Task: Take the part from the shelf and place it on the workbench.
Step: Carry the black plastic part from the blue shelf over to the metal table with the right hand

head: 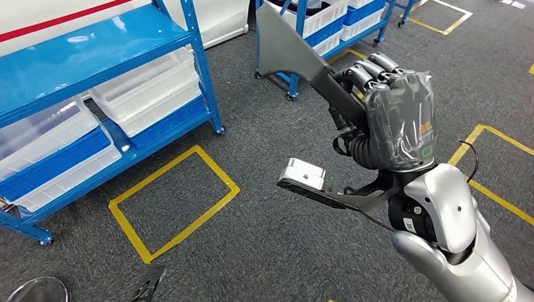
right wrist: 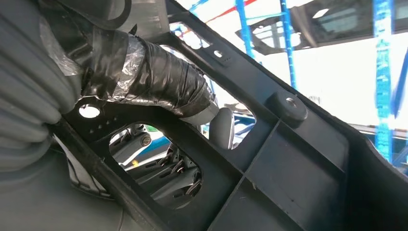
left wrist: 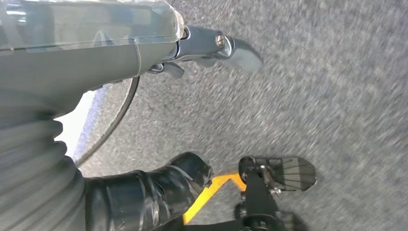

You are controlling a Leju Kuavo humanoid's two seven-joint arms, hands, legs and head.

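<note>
Standing at the picture's left side in the head view, the blue shelf (head: 119,38) carries translucent bins (head: 148,88) on its lower levels, and a second blue rack (head: 327,25) sits farther off near the top edge; grey carpet with yellow floor tape (head: 173,201) lies between them. No workbench is to be seen yet, so the placing step is, by my reading, entirely ahead. The pick looks done: the part (head: 296,53), a dark flat plastic piece with ribs and cut-outs, is off the shelf and raised in the air over the carpet, clear of both racks. The right hand (head: 384,113) grasps it, thumb and fingers wrapped through an opening in the part, as the right wrist view shows close up (right wrist: 159,82). The left hand (left wrist: 144,192) hangs low over the carpet, fingers apart with nothing between them, so it reads as released. What remains is to carry the part to the workbench and set it down.
</note>
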